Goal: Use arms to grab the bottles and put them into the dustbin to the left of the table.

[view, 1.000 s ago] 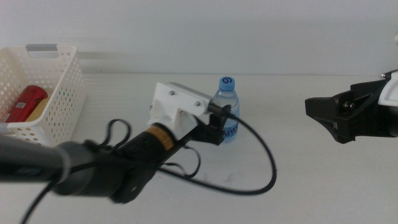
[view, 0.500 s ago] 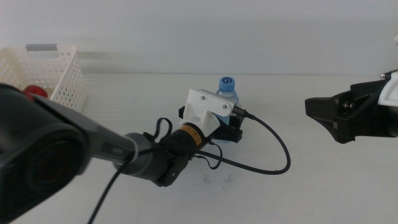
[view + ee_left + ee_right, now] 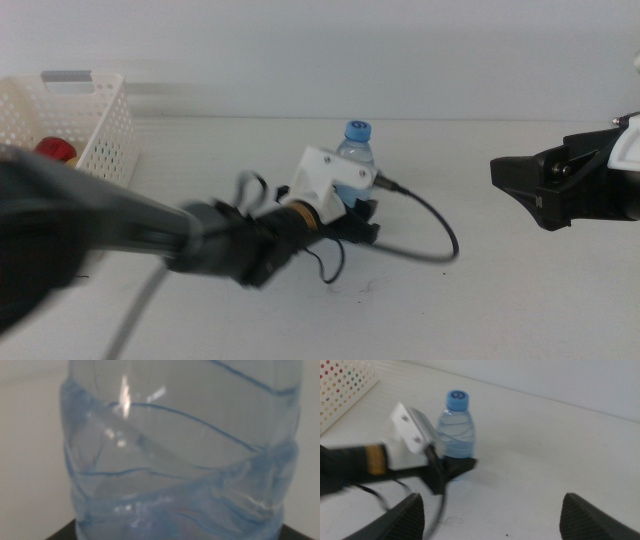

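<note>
The small water bottle [image 3: 355, 165] is stood upright mid-surface, clear of the edges, and it's gripped low down by the left pincer [image 3: 362, 212]. Right pincer [image 3: 492, 512] is parked wide open over the surface's right side, and a red can [image 3: 53, 149] is seen inside the white dustbin [image 3: 105, 130] at the left edge.

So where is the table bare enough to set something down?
Bare: between the water bottle and the waiting right gripper, and the near table edge. Crowded: around the bottle, where the left gripper sits, and toward the dustbin.

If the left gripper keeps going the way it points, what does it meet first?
The water bottle: it fills the left wrist view, and the left gripper is already at its base. Contact looks immediate, though depth is unclear.
</note>
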### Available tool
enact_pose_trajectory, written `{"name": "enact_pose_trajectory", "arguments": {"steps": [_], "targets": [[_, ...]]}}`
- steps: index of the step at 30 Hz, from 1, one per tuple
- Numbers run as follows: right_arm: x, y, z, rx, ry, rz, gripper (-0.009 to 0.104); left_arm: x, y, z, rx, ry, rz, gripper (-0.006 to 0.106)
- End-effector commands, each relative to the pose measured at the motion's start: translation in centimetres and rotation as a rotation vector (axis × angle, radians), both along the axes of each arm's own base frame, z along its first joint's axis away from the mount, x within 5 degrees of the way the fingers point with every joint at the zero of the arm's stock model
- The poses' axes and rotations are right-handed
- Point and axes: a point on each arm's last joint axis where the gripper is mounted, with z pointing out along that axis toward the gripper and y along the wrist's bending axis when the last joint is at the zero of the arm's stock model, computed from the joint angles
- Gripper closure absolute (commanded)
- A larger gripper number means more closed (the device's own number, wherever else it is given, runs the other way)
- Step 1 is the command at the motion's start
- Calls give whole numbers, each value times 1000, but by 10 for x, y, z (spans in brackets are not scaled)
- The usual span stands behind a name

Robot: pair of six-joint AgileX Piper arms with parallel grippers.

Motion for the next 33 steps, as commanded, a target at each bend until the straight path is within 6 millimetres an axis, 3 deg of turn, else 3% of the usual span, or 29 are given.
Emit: {"name": "enact_pose_trajectory", "arguments": {"steps": [1,6,9,13,17,20,22,26,33], "targets": [[-1,0,0,-1,-7,5,4,-14,11,61,17,46,17,102],[-1,0,0,-1,-7,5,4,-45,60,146,142,290,108,102],[-1,0,0,-1,-7,5,4,-33,102,178,210,375,206,102],[-1,0,0,-1,-7,5,4,-7,180,222,301,459,355,102],[-1,0,0,-1,-7,5,4,9,249,250,349,444,467,102],[-1,0,0,-1,-7,5,4,21,287,247,316,457,557,102],[-1,0,0,-1,-7,5,4,31,309,231,276,501,604,102],[-1,0,0,-1,-7,5,4,53,323,197,281,539,611,97],[-1,0,0,-1,-7,5,4,82,331,140,297,615,605,82]]}}
